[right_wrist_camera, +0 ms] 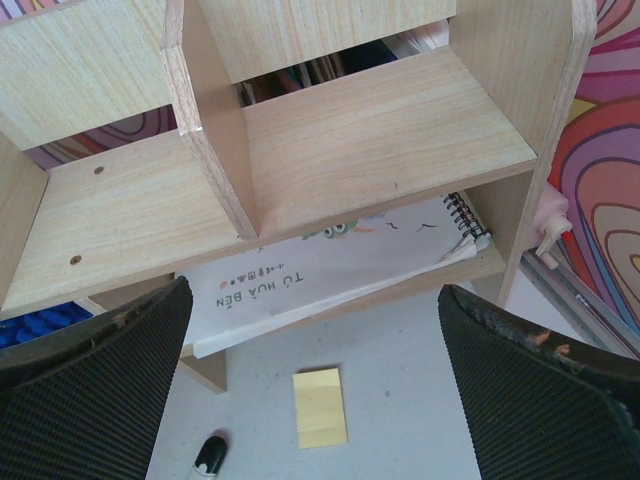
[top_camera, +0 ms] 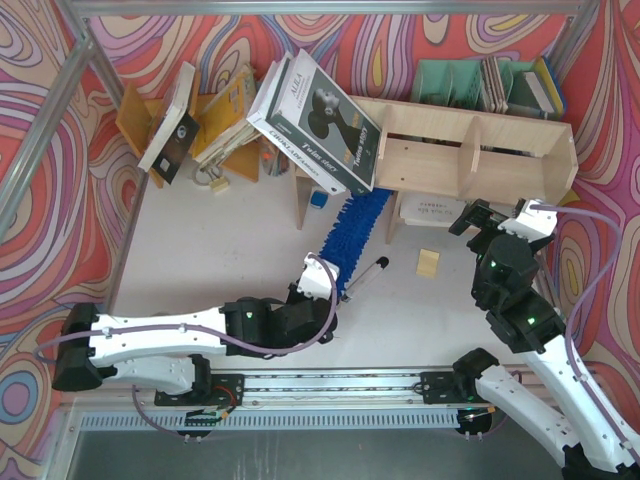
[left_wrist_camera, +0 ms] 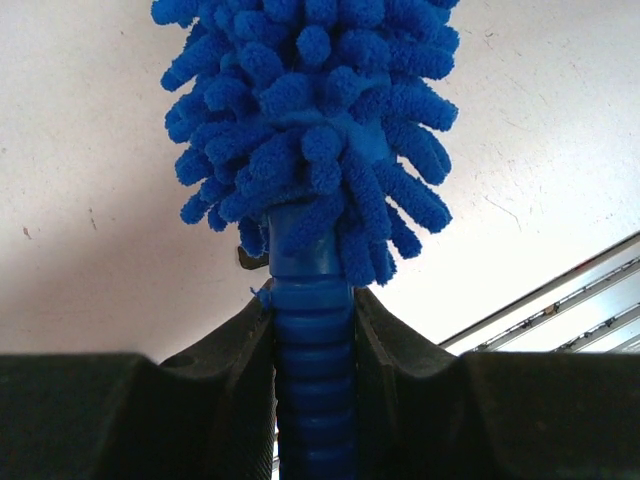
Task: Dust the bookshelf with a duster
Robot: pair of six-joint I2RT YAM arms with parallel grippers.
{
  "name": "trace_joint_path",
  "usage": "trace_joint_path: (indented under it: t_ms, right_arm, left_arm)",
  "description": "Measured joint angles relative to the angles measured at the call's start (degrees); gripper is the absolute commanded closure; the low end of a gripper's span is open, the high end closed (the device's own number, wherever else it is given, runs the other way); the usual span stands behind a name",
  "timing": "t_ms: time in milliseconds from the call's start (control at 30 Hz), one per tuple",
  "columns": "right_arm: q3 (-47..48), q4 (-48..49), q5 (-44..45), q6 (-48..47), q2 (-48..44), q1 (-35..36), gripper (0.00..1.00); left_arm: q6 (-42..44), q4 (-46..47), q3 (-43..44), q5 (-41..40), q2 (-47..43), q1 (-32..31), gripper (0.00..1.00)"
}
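Note:
The pale plywood bookshelf [top_camera: 470, 150] stands at the back right. The bright-blue fluffy duster [top_camera: 357, 230] is held slanted above the table, its far end under the shelf's left part. My left gripper [top_camera: 327, 283] is shut on the duster's ribbed blue handle [left_wrist_camera: 312, 370]; the fluffy head [left_wrist_camera: 310, 120] fills the left wrist view above the gripper [left_wrist_camera: 312, 310]. My right gripper [top_camera: 490, 218] is open and empty in front of the shelf's right end. In the right wrist view it [right_wrist_camera: 315, 390] faces the bookshelf [right_wrist_camera: 380, 130], and a bit of the duster [right_wrist_camera: 30, 325] shows at the left edge.
A large black-and-white book [top_camera: 320, 120] leans over the shelf's left end. A spiral notebook [right_wrist_camera: 330, 265] lies on the lower shelf. A yellow note pad [top_camera: 428, 263] and a marker [top_camera: 365, 275] lie on the table. An orange book rack [top_camera: 215, 120] and green file holders [top_camera: 450, 82] stand at the back.

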Motion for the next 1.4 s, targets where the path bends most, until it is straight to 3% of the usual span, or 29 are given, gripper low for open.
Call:
trace_joint_path:
  t_ms: [300, 700, 967, 1400]
  right_arm:
    - [0.0, 0.0, 0.0, 0.0, 0.1, 0.0, 0.01]
    - [0.0, 0.0, 0.0, 0.0, 1.2, 0.0, 0.01]
    - [0.0, 0.0, 0.0, 0.0, 1.2, 0.0, 0.01]
    - [0.0, 0.0, 0.0, 0.0, 1.2, 0.0, 0.01]
  left_arm:
    - [-0.1, -1.8, -2.7, 0.3, -8.4, 0.1, 1.00]
    - [-7.1, -16.3, -4.1, -3.7, -18.8, -0.4, 1.00]
    - [-13.6, -22.6, -4.1, -5.8, -19.7, 3.6, 1.00]
    - [-7.4, -19.6, -4.2, 0.2, -19.6, 10.0, 1.00]
